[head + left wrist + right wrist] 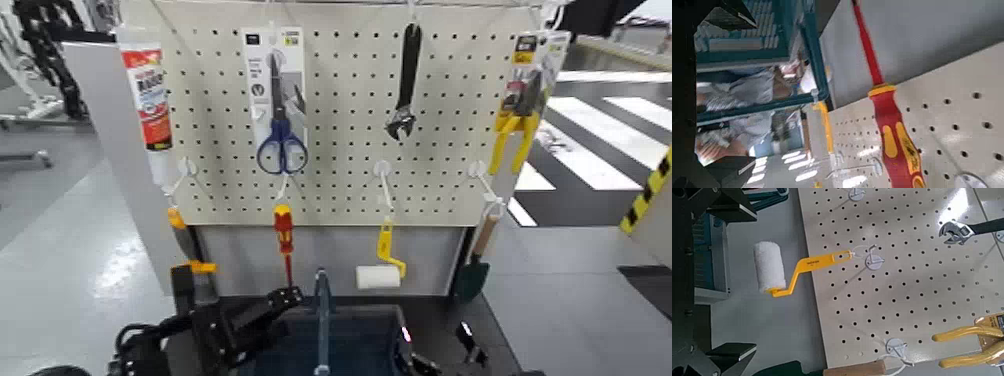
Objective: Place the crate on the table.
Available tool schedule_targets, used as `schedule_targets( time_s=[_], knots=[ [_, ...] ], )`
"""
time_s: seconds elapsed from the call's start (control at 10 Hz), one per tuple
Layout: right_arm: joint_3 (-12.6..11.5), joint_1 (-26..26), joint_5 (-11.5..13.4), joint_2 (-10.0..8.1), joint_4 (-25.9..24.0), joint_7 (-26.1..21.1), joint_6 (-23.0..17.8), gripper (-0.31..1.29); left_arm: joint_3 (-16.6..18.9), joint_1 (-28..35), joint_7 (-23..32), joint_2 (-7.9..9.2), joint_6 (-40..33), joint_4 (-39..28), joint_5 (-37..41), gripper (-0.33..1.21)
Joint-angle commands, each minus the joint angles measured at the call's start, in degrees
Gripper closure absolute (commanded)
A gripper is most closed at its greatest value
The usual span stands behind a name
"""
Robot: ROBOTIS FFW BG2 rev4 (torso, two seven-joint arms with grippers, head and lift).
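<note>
1. Gripping is what neither arm seems to be doing at the near edge of the head view: the left gripper (262,312) sits by one side of the crate (345,345) and the right gripper (425,360) by the opposite side, so the dark blue-grey bin lies between them
2. Neither gripper's jaws are pressed onto the rim
3. The crate's slim upright handle (322,320) rises midway between the two grippers
4. Under and around the crate a strip of the black table (445,312) shows, just beyond the right gripper
5. Past the jaws stands the cream pegboard (340,110), filling both wrist views too
6. Lowest on it, nearest the left gripper, hangs a red and yellow screwdriver (285,240), seen close in the left wrist view (895,137)
7. Nearest the right gripper hangs a white paint roller (378,275) on a yellow handle, plain in the right wrist view (771,266)
8. Higher up, farther from both grippers, hang blue-handled scissors (280,135), a black adjustable wrench (404,85), yellow-handled pliers (518,120) and a red-labelled tube (148,100)
</note>
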Motion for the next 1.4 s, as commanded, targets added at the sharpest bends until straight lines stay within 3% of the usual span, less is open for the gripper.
schedule_targets(
  time_s=[0.1, 0.5, 0.8, 1.0, 1.2, 1.4],
  knots=[
    [-0.13, 0.12, 0.00, 0.00, -0.15, 0.07, 0.00, 0.14, 4.07, 7.08, 2.42, -1.65, -6.47, -11.53, -13.67, 0.10],
    [-0.31, 0.20, 0.00, 0.09, -0.33, 0.07, 0.00, 0.14, 2.66, 14.99, 1.81, -3.23, -22.90, -20.58, -36.26, 0.10],
    [-0.48, 0.38, 0.00, 0.09, -0.51, 0.07, -0.09, 0.14, 0.38, 19.91, 1.81, -6.22, -36.17, -22.78, -52.96, 0.10],
    [-0.48, 0.47, 0.00, 0.18, -0.51, 0.07, -0.18, 0.14, -0.06, 22.29, 1.72, -7.36, -41.36, -22.87, -60.34, 0.10],
    [-0.57, 0.56, 0.09, 0.18, -0.51, 0.07, -0.27, 0.14, -1.29, 24.75, 3.30, -7.19, -49.45, -21.11, -66.58, 0.10],
    [-0.57, 0.56, 0.09, 0.18, -0.59, 0.07, -0.27, 0.14, -2.34, 25.89, 4.53, -6.92, -52.96, -20.41, -70.01, 0.10]
  ],
)
